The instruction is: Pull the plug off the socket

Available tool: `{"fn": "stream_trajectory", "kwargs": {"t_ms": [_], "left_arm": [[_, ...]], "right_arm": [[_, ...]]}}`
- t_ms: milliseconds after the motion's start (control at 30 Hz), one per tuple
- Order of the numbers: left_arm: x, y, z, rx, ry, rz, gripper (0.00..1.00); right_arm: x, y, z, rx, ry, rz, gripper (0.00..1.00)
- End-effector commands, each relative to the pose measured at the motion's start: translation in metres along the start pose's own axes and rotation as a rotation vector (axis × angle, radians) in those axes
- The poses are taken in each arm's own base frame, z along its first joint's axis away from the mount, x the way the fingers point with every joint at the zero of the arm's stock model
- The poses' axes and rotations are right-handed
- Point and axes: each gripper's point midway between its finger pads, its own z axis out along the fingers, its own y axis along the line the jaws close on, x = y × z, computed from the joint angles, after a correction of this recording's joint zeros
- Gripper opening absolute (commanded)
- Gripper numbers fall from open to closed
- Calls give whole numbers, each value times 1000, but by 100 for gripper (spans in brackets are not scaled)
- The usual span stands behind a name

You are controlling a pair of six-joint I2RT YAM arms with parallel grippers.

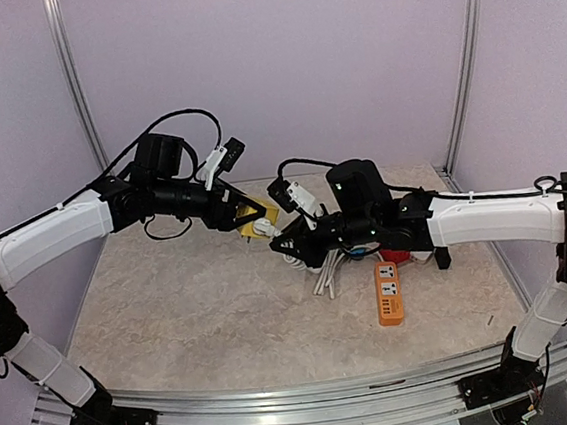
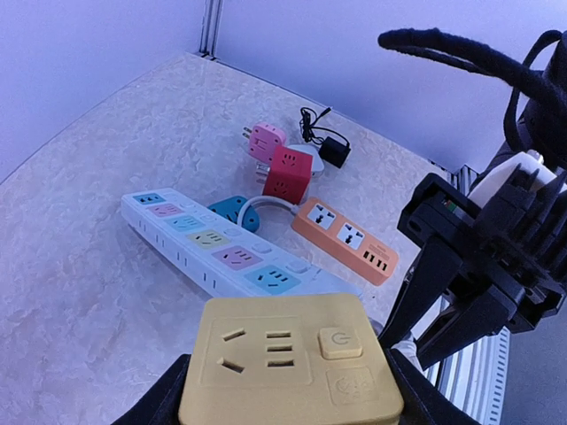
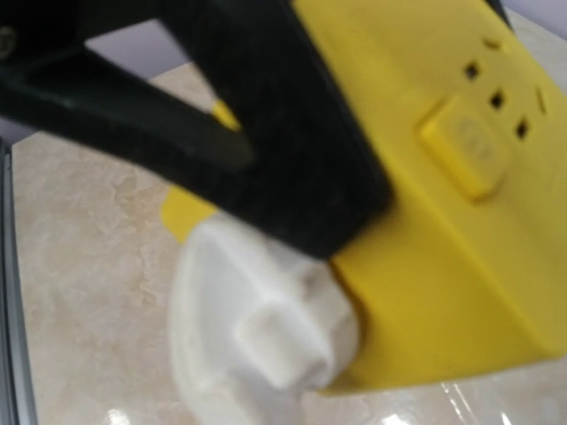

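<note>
From above, the left gripper (image 1: 241,212) is clamped on the yellow socket (image 1: 257,219), up off the table (image 1: 172,304), white plug (image 1: 268,231) at its side; the left wrist view hides that plug; the right wrist view shows it close; the right gripper (image 1: 288,240) holds its jaws nearly shut on the plug.

No words, brands or numbers can be read anywhere, only a faint round power sign pressed into the square button (image 2: 340,341) of the yellow socket (image 2: 288,372) — left wrist view.

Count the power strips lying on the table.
2. A long white strip lies mid-table; a short orange strip lies next to it, near the red cube. The held yellow socket is not counted. The arms may hide others.
</note>
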Motion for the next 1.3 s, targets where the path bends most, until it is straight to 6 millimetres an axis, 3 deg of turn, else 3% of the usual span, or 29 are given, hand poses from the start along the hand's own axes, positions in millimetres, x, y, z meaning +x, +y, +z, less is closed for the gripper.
{"fn": "stream_trajectory", "kwargs": {"t_ms": [0,133,367,567,667,967,1133,1267], "left_arm": [[20,64,-7,-280,80,1,5],[8,47,-12,-122,18,-39,5],[-17,-7,-33,258,-73,-46,5],[-21,-15,-40,328,-91,-53,5],[-21,-9,-39,293,-93,-59,5],[8,69,-25,-198,28,-61,4],[25,84,-15,-296,101,-52,4],[25,79,-13,-263,96,-54,4]], "right_arm": [[-57,40,-22,-111,-156,-63,0],[-48,29,-22,-69,-144,-61,0],[-24,-3,-21,-23,-115,-13,0],[-11,-12,-16,-22,-89,11,0],[-13,-11,-16,-25,-91,13,0],[-41,20,-18,-94,-137,-10,0],[-57,40,-18,-135,-169,-33,0],[-60,42,-19,-138,-181,-40,0]]}}
